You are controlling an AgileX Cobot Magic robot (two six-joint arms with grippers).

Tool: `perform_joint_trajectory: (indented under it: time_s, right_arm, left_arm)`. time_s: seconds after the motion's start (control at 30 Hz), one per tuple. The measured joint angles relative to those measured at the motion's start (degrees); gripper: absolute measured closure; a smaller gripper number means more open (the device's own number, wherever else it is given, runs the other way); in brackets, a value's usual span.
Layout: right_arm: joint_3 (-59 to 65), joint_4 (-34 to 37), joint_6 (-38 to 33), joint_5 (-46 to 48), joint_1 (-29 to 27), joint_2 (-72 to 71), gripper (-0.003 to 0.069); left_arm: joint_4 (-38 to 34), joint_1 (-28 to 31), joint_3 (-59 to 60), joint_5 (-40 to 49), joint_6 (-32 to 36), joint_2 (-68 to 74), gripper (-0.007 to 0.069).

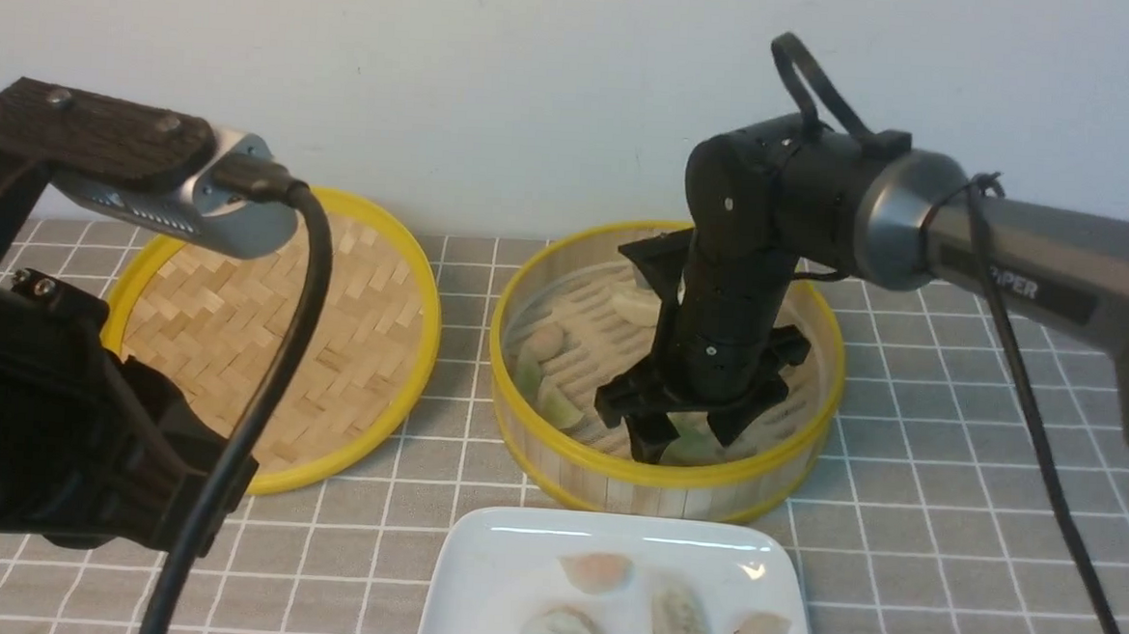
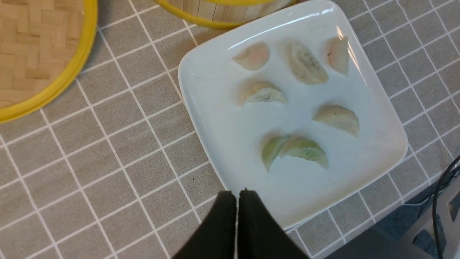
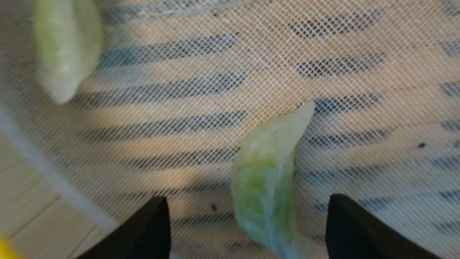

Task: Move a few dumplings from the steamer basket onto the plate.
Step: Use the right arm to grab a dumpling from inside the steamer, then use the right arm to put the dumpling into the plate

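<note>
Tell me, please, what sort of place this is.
Probably a lab bench dressed as a dining table, not a real kitchen: a grey checked cloth against a bare wall, a basket and a plate of dumplings, and two robot arms.

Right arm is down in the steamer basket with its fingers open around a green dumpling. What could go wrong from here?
The green dumpling lies tilted between the right gripper's open fingers; closing could pinch only one end and tear or drop it.
One finger sits close to the steamer basket wall and may scrape it or catch the mesh liner.
The plate already holds several dumplings, so the next could land on one.
</note>
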Motion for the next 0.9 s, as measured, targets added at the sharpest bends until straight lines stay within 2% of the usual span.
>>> perform_joint_trajectory:
  time_s: [0.03, 0.13, 0.2, 0.23, 0.27, 0.53, 0.63, 0.83, 0.9]
  right_arm:
    - [0.0, 0.23, 0.13, -0.29, -0.35, 0.63, 0.014]
    - [0.0, 0.84, -0.01, -0.35, -0.87, 1.12, 0.0228]
    - [0.0, 0.72, -0.76, -0.2, -0.93, 1.12, 0.0341]
    - [0.0, 0.91, -1.45, -0.04, -0.93, 0.98, 0.0465]
    - [0.0, 0.97, -1.83, 0.01, -0.93, 0.77, 0.0487]
    - [1.44, 1.14, -2.49, 0.33, -0.93, -10.95, 0.0468]
    - [8.61, 3.16, -2.43, 0.33, -0.05, -24.05, 0.0468]
    - [26.28, 7.41, -1.35, 0.23, 3.92, -34.33, 0.0468]
    - [35.18, 9.95, -1.23, -4.14, 6.28, -35.18, 0.0468]
  left_arm:
    - [0.0, 0.0, 0.0, 0.0, 0.06, 0.0, 0.0629]
    - [0.0, 0.0, 0.0, 0.0, 0.19, 0.0, 0.0629]
    - [0.0, 0.0, 0.0, -0.06, 0.19, 0.0, 0.0629]
    - [0.0, 0.0, 0.0, -0.06, 0.25, 0.0, 0.0629]
    - [0.0, 0.0, 0.0, -0.19, 0.62, 0.0, 0.0629]
    - [0.0, 0.0, 0.0, -0.9, 2.22, 0.0, 0.0629]
    - [0.07, 0.01, 0.0, -1.15, 2.63, 0.0, 0.0629]
    - [0.02, 0.06, 0.0, -2.29, 2.69, 0.0, 0.0629]
    - [0.02, 0.06, 0.0, -2.37, 2.75, 0.0, 0.0629]
